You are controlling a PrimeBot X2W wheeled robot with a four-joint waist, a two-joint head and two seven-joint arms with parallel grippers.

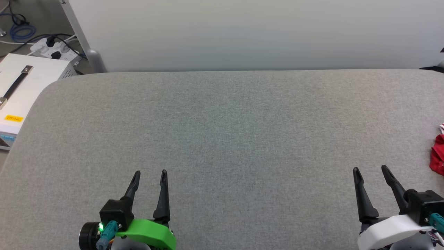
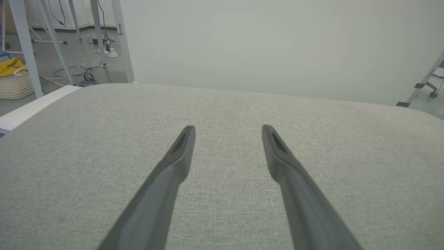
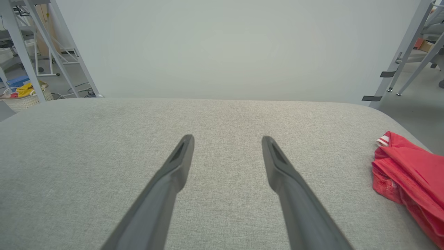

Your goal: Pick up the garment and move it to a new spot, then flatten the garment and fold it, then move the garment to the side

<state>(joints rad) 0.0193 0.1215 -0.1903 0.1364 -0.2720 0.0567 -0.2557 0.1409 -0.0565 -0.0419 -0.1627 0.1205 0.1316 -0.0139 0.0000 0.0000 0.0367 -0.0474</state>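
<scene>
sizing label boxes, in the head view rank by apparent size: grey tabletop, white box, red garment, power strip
1. grey tabletop
2. white box, cut off at left
3. power strip and garment: look alike, garment cut off at right, not ranked

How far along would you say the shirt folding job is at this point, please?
Done: nothing that shows; the shirt lies bunched at the right edge of the table, neither flat nor neatly folded. In hand: nothing; the left gripper and right gripper are open and empty, apart from it. Left: picking it up, moving, flattening, folding, setting aside.
</scene>
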